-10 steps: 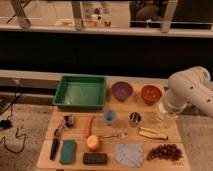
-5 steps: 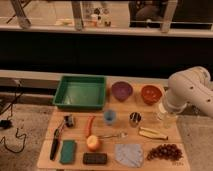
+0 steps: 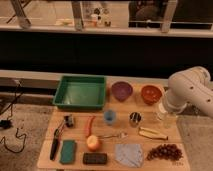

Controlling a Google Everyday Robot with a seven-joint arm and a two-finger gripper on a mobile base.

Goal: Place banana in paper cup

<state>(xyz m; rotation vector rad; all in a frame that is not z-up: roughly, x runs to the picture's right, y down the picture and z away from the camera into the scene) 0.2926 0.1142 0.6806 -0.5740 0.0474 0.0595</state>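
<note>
The gripper [image 3: 165,111] hangs wide open just above the paper cup [image 3: 163,121] (holding nothing); the banana [image 3: 152,133] lies beside it on the table [image 3: 77,132].

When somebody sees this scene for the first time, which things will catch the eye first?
First, the big white robot arm at the right, its tool open just above the pale paper cup. Next, the green tray at the back left, with a purple bowl and an orange bowl to its right. The banana lies in front of the cup.
</note>
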